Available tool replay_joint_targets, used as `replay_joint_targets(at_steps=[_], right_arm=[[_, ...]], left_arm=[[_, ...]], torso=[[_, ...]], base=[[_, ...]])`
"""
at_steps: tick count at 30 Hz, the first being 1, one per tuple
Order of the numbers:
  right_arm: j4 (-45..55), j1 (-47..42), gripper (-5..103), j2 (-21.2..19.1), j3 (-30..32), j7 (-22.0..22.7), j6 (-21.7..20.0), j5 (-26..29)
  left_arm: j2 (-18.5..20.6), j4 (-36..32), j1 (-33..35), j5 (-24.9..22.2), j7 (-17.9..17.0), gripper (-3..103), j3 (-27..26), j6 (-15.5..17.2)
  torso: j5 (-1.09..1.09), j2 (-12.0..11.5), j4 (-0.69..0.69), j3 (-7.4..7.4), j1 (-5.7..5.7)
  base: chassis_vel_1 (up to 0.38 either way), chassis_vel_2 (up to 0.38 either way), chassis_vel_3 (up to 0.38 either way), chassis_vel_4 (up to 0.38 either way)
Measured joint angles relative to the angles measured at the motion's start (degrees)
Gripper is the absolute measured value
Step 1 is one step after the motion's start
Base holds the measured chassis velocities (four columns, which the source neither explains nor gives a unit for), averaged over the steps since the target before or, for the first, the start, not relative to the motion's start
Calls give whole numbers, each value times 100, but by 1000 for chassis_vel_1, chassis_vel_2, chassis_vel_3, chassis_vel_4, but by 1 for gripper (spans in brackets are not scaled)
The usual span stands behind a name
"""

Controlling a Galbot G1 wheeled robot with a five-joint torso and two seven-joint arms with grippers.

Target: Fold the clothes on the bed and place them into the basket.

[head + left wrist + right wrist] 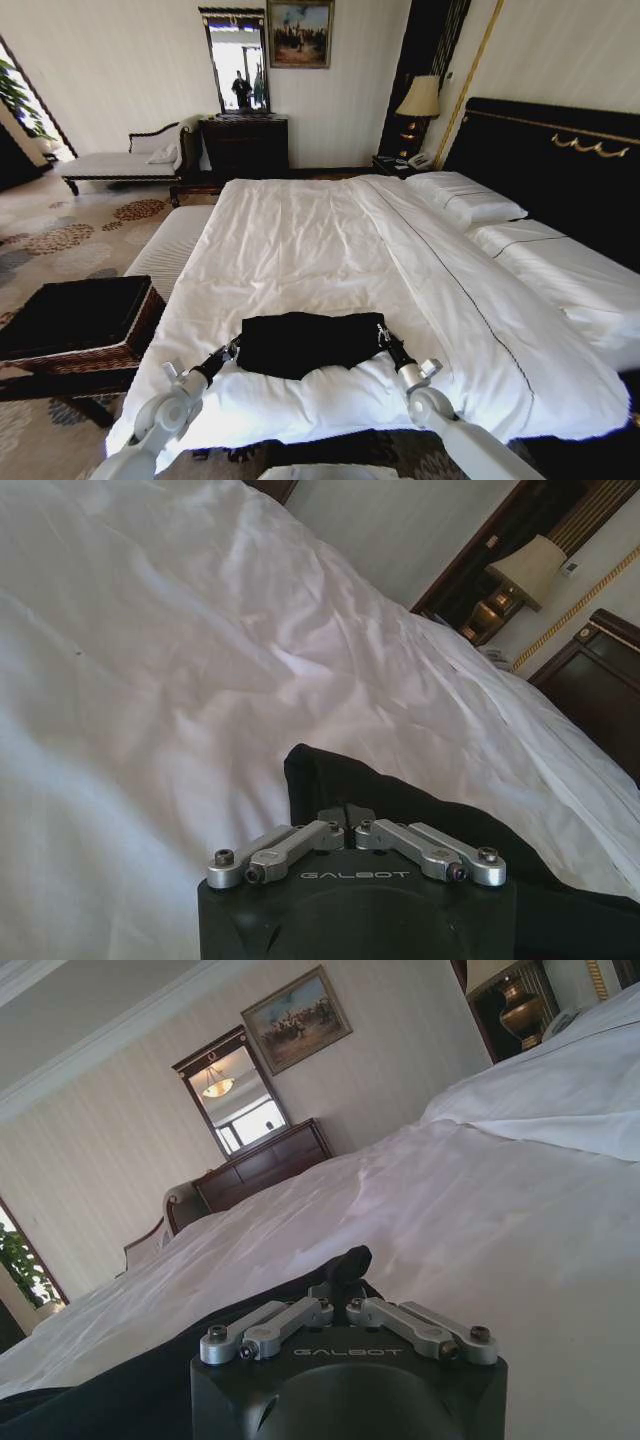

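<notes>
Now, shirt: folded black T-shirt [308, 343] lies on the bed's [330, 250] near edge.
Left gripper [234, 349]: fingers clamped on its left end.
Right gripper [383, 335]: pinching its right end.
Basket [75, 325]: on the left, beside the bed.

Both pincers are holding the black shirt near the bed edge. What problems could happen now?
1. Each pincer, left and right, seems shut on only a small pinch of the shirt, so a corner might slip out.
2. The shirt lies near the bed edge and could slide off.
3. The basket sits low to the left, so the fold may open while being carried.
</notes>
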Motion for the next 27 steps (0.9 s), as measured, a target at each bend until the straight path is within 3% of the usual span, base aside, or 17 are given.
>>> replay_joint_targets(at_steps=[7, 10, 11, 13, 15, 16, 17, 19, 21, 23, 25, 26, 27], right_arm=[[156, -272, -1, 45, 234, 122, 95, -264], [216, -351, 15, 30, 419, 120, 185, -297], [284, -404, 15, 16, 481, 104, 208, -298], [377, -475, 20, -2, 549, 86, 226, -295], [526, -598, 26, -18, 650, 61, 266, -290], [701, -730, 37, -22, 772, 32, 293, -284], [779, -780, 37, -17, 837, 33, 296, -270], [836, -801, 41, 0, 903, 56, 296, -241], [861, -763, 52, 35, 970, 153, 284, -204], [812, -480, 63, 67, 1002, 482, 123, -151], [783, -367, 63, 75, 997, 605, 38, -139], [743, -229, 69, 85, 975, 747, -65, -130], [655, 45, 74, 96, 891, 1005, -349, -110]], left_arm=[[4, -184, 219, 23, -35, 0, -74, -19], [44, -343, 369, 39, -84, 0, -173, -20], [63, -402, 434, 75, -86, 6, -220, -19], [85, -466, 510, 129, -85, 6, -281, -18], [114, -549, 639, 236, -77, 16, -379, -18], [131, -623, 769, 357, -62, 22, -510, -20], [134, -665, 840, 392, -44, 26, -592, -27], [132, -705, 893, 397, -26, 26, -658, -34], [106, -763, 921, 345, -3, 37, -752, -44], [-34, -803, 708, 87, -1, 48, -906, -53], [-77, -804, 609, -13, -19, 48, -938, -54], [-139, -801, 474, -154, -55, 54, -958, -51], [-273, -750, 197, -350, -163, 59, -873, -6]], torso=[[0, 0, 1, 0, 0], [0, 0, 0, 1, 0], [0, 0, 0, 1, 1], [0, 0, 0, 0, 0], [0, 0, 0, 0, 0], [-1, 0, 0, 0, 0], [0, 0, 0, 0, 0], [-1, 0, 0, 0, -1], [0, 0, 0, 0, 0], [0, 0, 2, 0, 0], [0, 0, 1, 0, 0], [0, 0, 1, 0, 0], [1, 0, 1, 1, 1]], base=[[0, 0, 0, 0], [0, 0, 0, 0], [0, 0, 0, 0], [0, 0, 0, 0], [0, 0, 0, 0], [0, 0, 0, 0], [0, 0, 0, 0], [0, 0, 0, 0], [0, 0, 0, 0], [0, 0, 0, 0], [0, 0, 0, 0], [0, 0, 0, 0], [0, 0, 0, 0]])
